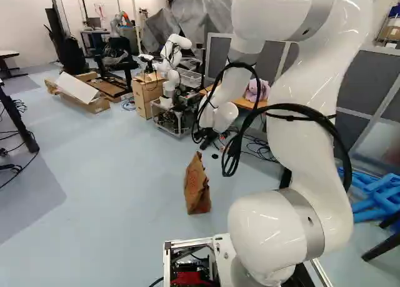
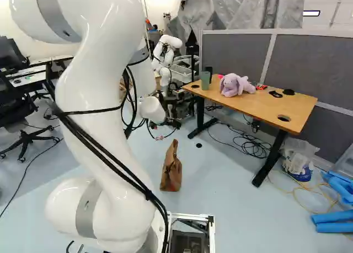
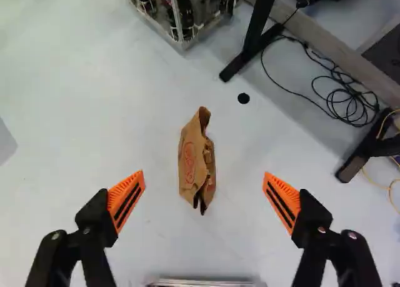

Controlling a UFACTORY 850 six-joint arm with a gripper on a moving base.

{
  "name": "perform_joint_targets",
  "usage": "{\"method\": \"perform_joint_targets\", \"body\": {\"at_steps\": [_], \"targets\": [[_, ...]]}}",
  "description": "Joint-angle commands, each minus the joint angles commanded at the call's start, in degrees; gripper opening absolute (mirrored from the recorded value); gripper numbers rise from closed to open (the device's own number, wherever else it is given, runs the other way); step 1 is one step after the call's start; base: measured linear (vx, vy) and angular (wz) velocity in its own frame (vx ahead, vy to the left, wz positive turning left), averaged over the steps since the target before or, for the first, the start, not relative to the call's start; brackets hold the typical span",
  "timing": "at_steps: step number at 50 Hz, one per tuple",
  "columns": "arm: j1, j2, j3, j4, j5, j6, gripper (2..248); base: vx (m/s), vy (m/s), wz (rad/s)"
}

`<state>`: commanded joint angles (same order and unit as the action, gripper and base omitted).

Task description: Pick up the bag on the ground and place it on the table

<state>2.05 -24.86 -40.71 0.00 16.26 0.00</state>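
Observation:
My gripper (image 1: pixel 209 137) shows only as a small dark part below the white wrist in the left base view. In the wrist view the gripper (image 3: pixel 204 190) is open, its orange pads far apart with nothing between them. The brown paper bag (image 3: pixel 197 159) lies ahead of the fingers, apart from both. On the pale floor, the bag (image 2: pixel 171 170) appears upright with a narrow crumpled top, low in the middle of the right base view. The wooden table (image 2: pixel 251 105) stands beyond and to the right of it in that view.
A purple plush toy (image 2: pixel 234 85) and a green cup (image 2: pixel 205 80) are on the table. Cables (image 2: pixel 251 145) lie beneath it. Another robot (image 1: pixel 170 59) stands behind, beside a cardboard box (image 1: pixel 145 92). Blue tubes (image 1: pixel 376 196) lie at the right of the left base view.

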Motion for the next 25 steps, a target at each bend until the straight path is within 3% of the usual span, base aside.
{"method": "perform_joint_targets", "body": {"at_steps": [25], "targets": [[0.79,-9.94,-9.42,0.0,-10.17,0.0,247,0.0,0.0,0.0]]}}
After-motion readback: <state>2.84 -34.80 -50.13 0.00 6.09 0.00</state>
